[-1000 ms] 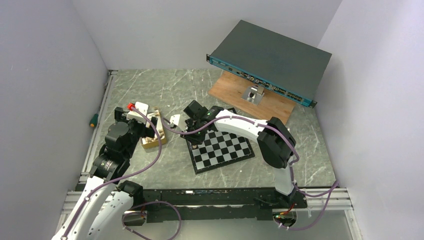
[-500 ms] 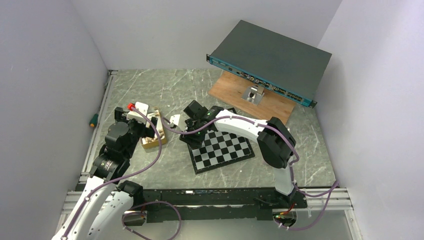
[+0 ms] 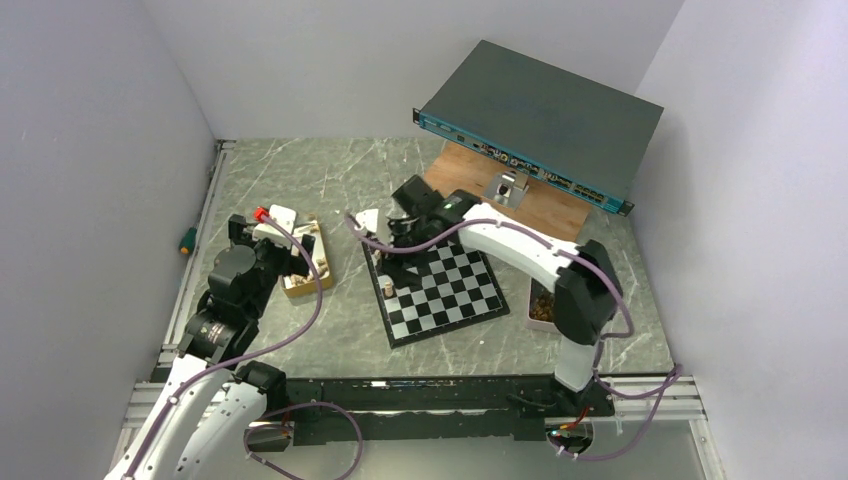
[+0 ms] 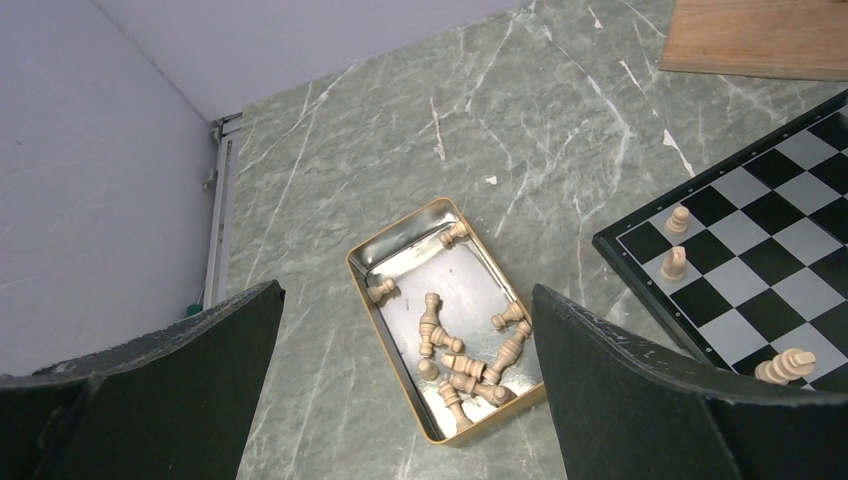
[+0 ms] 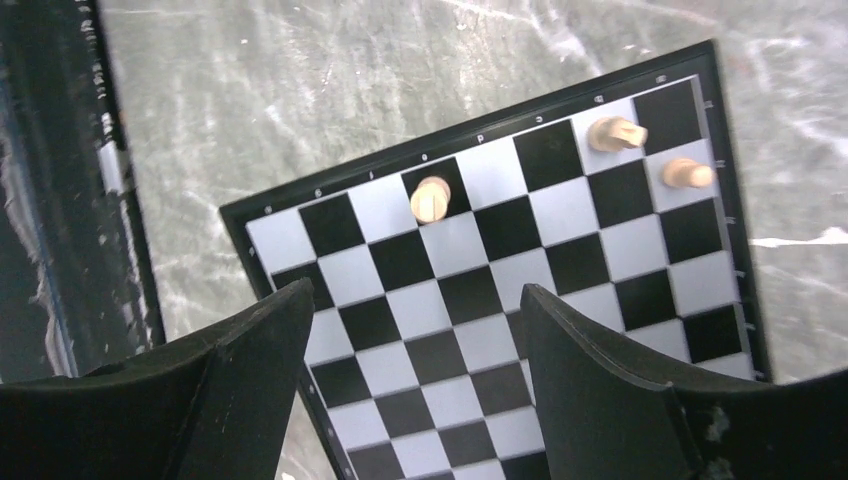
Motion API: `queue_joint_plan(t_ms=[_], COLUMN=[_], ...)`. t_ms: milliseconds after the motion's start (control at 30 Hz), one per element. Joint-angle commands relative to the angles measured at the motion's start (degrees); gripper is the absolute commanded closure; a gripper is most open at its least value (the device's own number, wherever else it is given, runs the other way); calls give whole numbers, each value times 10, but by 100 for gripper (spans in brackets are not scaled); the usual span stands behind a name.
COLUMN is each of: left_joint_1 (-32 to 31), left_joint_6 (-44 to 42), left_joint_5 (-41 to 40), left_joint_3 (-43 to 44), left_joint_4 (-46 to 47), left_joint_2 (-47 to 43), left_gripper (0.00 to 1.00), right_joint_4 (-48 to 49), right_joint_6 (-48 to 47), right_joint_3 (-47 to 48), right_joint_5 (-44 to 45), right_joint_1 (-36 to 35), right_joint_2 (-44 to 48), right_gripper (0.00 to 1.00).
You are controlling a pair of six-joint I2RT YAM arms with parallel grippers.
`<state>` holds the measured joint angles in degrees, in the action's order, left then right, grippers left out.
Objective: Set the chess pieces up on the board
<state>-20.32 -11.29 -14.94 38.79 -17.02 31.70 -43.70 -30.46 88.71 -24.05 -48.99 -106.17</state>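
Note:
The board (image 3: 455, 290) lies mid-table. Three light tan chess pieces stand near its left edge, seen in the right wrist view (image 5: 430, 198) (image 5: 615, 133) (image 5: 687, 173) and in the left wrist view (image 4: 674, 263). A gold tin (image 4: 465, 280) left of the board holds several light pieces (image 4: 470, 365) lying flat. My left gripper (image 4: 405, 400) is open and empty above that tin (image 3: 325, 262). My right gripper (image 5: 410, 370) is open and empty above the board's squares (image 5: 480, 300), over its left part (image 3: 393, 262).
A second tin (image 3: 541, 305) with dark pieces sits right of the board. A grey network switch (image 3: 540, 125) rests tilted on a wooden plank (image 3: 500, 195) at the back right. A small screwdriver (image 3: 186, 240) lies by the left wall.
My right arm has pulled up and back to the right, away from the board's left edge. A light piece now shows there, and the right tin is uncovered. The left arm is still.

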Motion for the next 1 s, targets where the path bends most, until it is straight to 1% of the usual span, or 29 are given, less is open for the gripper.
queue_joint_plan(t_ms=[0,100,233,300,367,433,500,600,700,833,967], left_joint_1=[3,3,3,3,3,2,2,2,2,2,2], left_joint_6=[2,5,8,10,12,12,13,14,15,17,18], left_joint_5=[15,29,57,68,76,83,88,94,99,105,112], left_joint_3=[1,1,4,6,8,9,9,9,9,12,14], left_joint_4=[21,21,17,15,14,15,14,14,14,12,11], left_joint_2=[-6,-5,3,5,6,6,5,4,4,5,6], left_gripper=[0,0,0,0,0,0,0,0,0,0,0], right_joint_4=[-91,-132,-189,-211,-237,-233,-219,-202,-189,-179,-152], right_joint_6=[-114,-179,-272,-305,-357,-383,-388,-383,-368,-327,-267], right_joint_3=[25,-2,-52,-82,-121,-167,-207,-260,-300,-331,-365], right_joint_5=[-108,-154,-220,-220,-229,-232,-225,-207,-167,-118,-66], right_joint_1=[41,80,159,193,228,261,291,340,380,426,470], right_joint_2=[89,135,203,233,268,313,357,390,416,454,477], right_gripper=[22,20,18,18,18,17,16,17,18,19,21])
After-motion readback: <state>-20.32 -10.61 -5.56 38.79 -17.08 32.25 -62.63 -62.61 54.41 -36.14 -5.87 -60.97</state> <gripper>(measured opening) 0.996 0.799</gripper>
